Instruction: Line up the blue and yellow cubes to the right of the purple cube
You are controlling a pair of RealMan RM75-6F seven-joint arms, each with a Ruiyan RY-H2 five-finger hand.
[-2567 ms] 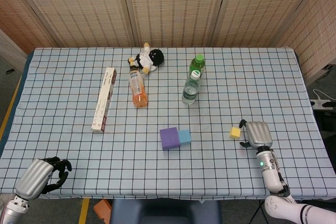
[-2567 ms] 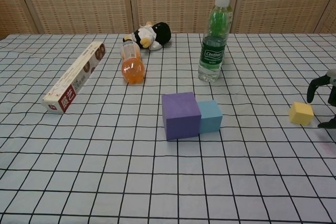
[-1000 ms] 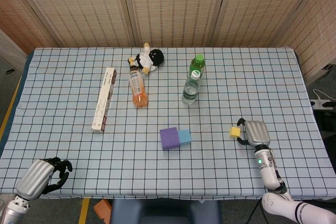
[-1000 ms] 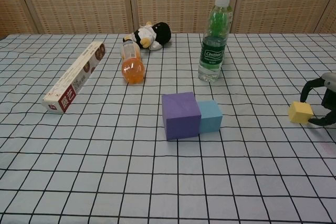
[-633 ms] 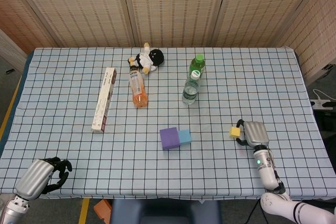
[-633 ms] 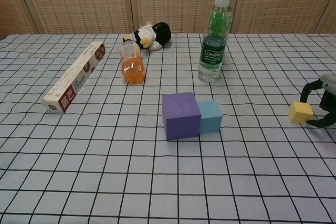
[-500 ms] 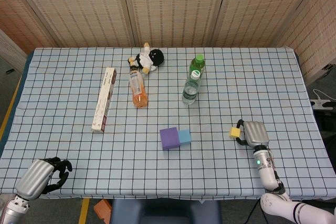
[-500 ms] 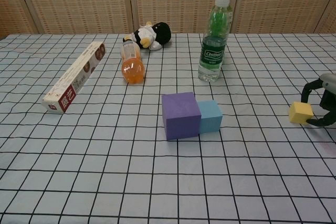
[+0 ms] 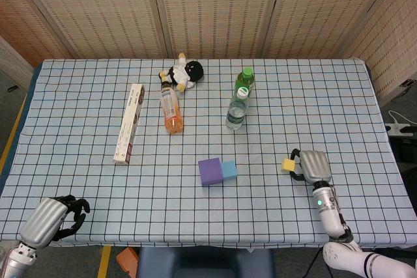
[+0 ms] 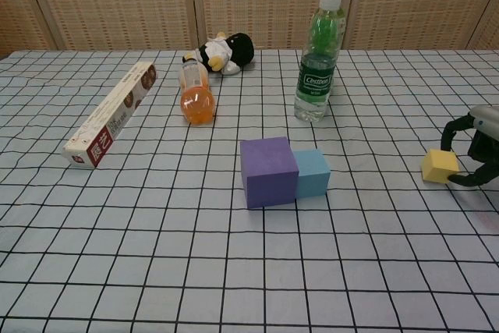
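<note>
Right robot hand gripping a cube, left robot hand curled closed

1. On the table, the smaller cube sits touching the right side of the large cube.
2. Well to their right, a third cube is held in the right hand.
3. Behind the cubes stand two upright bottles.
4. Further left lie a third bottle, a plush toy behind it, and a long box.
5. The left hand rests at the near left edge.

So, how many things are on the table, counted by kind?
Cubes: 3 (purple, blue, yellow)
Bottles: 3 (green-cap, white-cap, orange)
Box: 1
Plush toy: 1
Total: 8
</note>
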